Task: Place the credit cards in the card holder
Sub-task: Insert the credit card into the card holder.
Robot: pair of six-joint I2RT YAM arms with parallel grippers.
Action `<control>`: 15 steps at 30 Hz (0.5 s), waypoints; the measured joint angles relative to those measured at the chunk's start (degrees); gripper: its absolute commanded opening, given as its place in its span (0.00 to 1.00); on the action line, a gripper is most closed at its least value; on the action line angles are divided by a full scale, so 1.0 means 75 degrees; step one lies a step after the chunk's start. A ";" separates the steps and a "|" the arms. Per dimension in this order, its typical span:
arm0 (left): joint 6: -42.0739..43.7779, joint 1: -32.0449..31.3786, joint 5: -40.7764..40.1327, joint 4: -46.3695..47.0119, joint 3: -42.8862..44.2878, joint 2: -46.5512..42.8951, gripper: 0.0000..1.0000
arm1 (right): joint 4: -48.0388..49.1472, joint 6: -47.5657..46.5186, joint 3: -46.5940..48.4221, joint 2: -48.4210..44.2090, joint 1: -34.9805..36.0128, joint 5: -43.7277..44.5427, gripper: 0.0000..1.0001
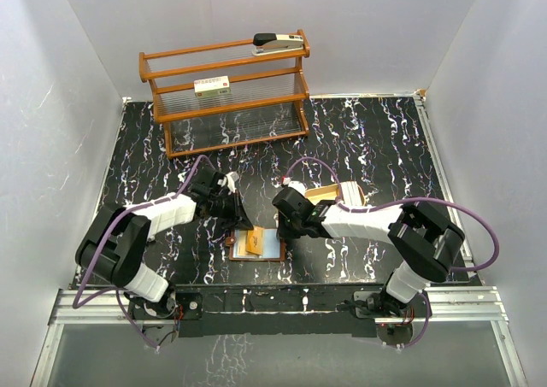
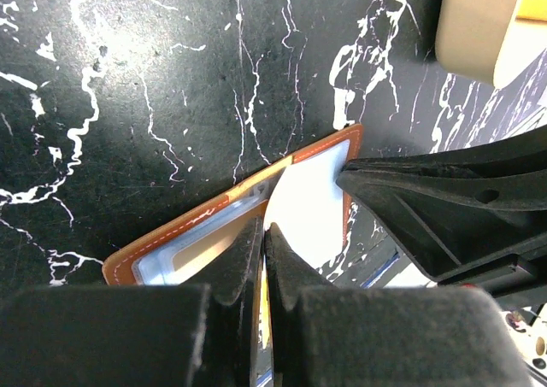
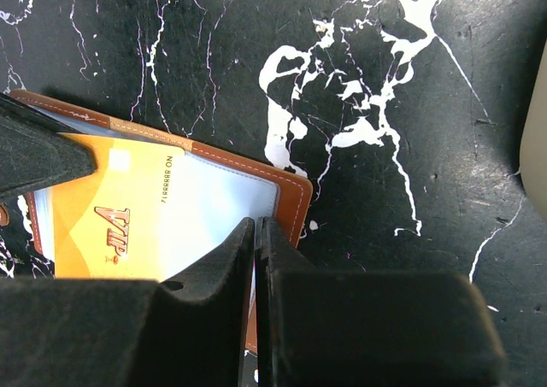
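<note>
1. Insertion of one credit card (image 3: pixel 111 216) is looking like the step in hand: the card holder (image 3: pixel 286 190) is lying spread open on the bench (image 2: pixel 154 79), and the orange-faced card is sitting over its pale inner sleeve
2. Closed tight, the left jaws are showing a thin yellowish edge between them, so they are apparently pinching this card by one end
3. Also closed, the right jaws are sitting right at the sleeve near the holder's brown edge; whether they are nipping the pocket lip or merely pressing there I cannot tell
4. Doing this well is going to mean keeping the card's leading edge low and square to the pocket mouth, then sliding it along the sleeve rather than pushing down into it
5. Steadying the leather is mattering too, since the holder is lying loose and is likely to skate on the smooth bench
6. Releasing early is risking the card springing out, so letting go is best left until most of it is sitting inside
</note>
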 measured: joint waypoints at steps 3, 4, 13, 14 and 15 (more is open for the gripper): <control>0.0146 0.0000 0.0017 -0.0189 0.0119 0.0108 0.00 | 0.0009 0.0000 -0.0017 -0.0015 0.0000 0.0006 0.04; 0.0184 0.0000 0.0015 -0.0236 0.0119 0.0119 0.00 | 0.0006 0.0000 -0.0017 -0.0015 0.0000 0.0006 0.04; 0.0350 0.0000 0.0108 -0.0332 0.0154 0.0166 0.00 | 0.0006 0.0000 -0.0017 -0.0015 0.0000 0.0003 0.04; 0.0373 0.0003 0.0160 -0.0358 0.0184 0.0195 0.00 | 0.0009 -0.0003 -0.0017 -0.0015 0.0000 0.0003 0.04; 0.0399 0.0003 0.0242 -0.0393 0.0233 0.0251 0.00 | 0.0009 -0.0003 -0.0017 -0.0015 0.0000 0.0003 0.04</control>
